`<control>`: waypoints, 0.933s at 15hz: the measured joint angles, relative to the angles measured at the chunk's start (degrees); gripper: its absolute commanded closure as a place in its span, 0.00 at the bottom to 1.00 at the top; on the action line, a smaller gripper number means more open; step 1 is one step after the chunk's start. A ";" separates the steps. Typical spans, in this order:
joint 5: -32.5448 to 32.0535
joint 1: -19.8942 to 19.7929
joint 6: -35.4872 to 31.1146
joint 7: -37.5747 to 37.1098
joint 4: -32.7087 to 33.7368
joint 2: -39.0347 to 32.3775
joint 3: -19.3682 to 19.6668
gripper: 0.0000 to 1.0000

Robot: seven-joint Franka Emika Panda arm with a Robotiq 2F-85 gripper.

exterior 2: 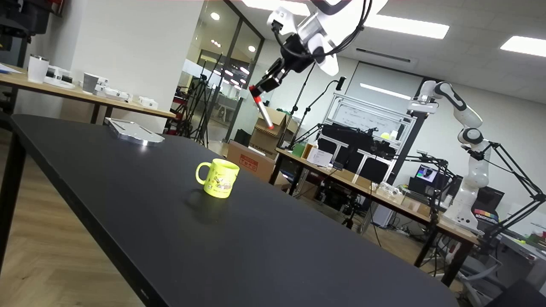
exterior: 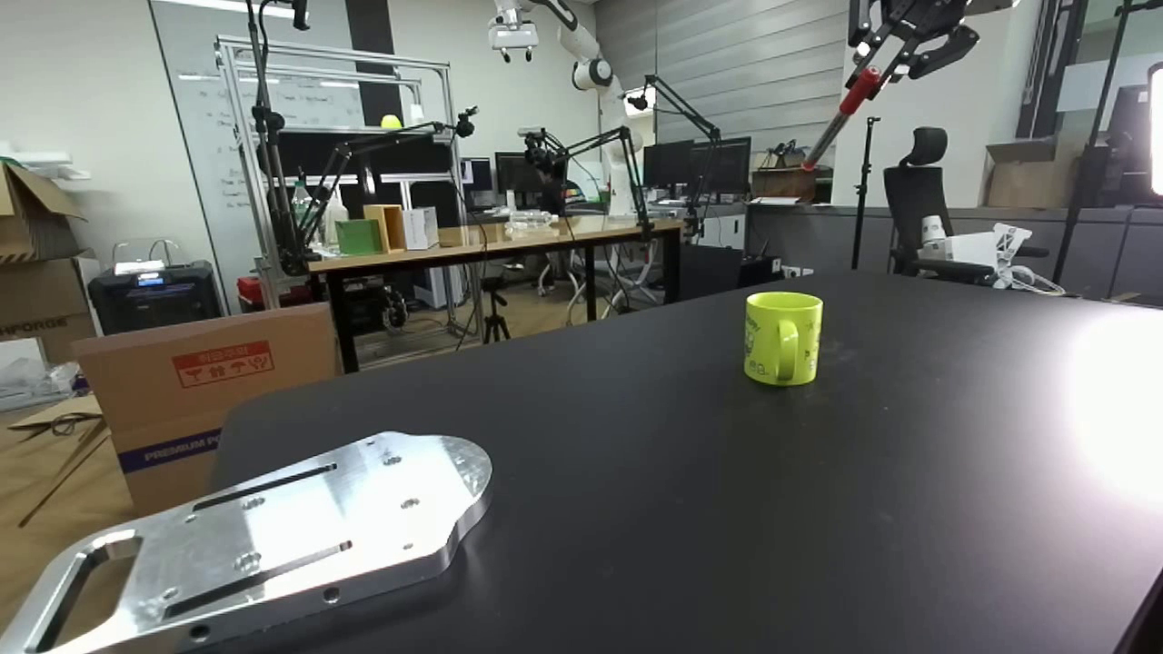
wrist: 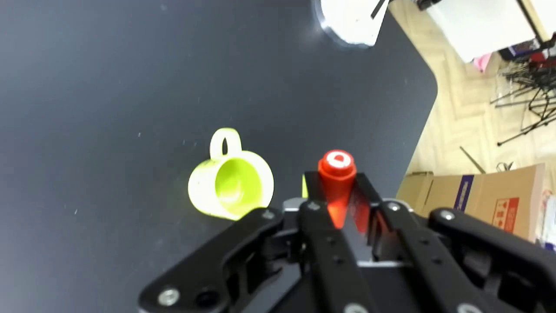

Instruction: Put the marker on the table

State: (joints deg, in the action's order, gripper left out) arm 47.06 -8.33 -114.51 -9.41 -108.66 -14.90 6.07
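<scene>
Gripping red-ended marker [exterior: 836, 123], claw [wrist: 339, 191] above table [exterior: 636, 500], carton [exterior: 41, 300] lettered "FORGE"

"Where does each camera look from?"

"In an exterior view, from low over the desk [exterior: 690, 509], facing almost level: metal plate [exterior: 363, 518] close in front, green mug [exterior: 768, 338] farther back."

"And in an exterior view where the plate [exterior 2: 134, 132] lies at the far end?"

"It looks across the desk, mug nearer than plate, and is rolled, so the scene leans."

"The wrist view?"

"Steeply down past the claw [wrist: 339, 191], very near, into the mug; just an end of the plate enters up top."

"Shared ground?"

"Both exterior views take in desk, mug, plate, claw and cardboard box [exterior: 200, 400]."
</scene>
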 measured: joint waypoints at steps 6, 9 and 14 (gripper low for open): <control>-4.27 -0.03 -24.87 0.64 -5.71 0.18 1.82 0.95; -5.77 0.02 -36.23 0.38 -7.78 -2.26 1.85 0.95; -10.18 0.14 -44.12 -2.78 -8.45 -8.45 1.85 0.95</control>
State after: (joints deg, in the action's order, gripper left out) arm 36.88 -8.18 -158.63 -12.19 -117.12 -23.36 7.92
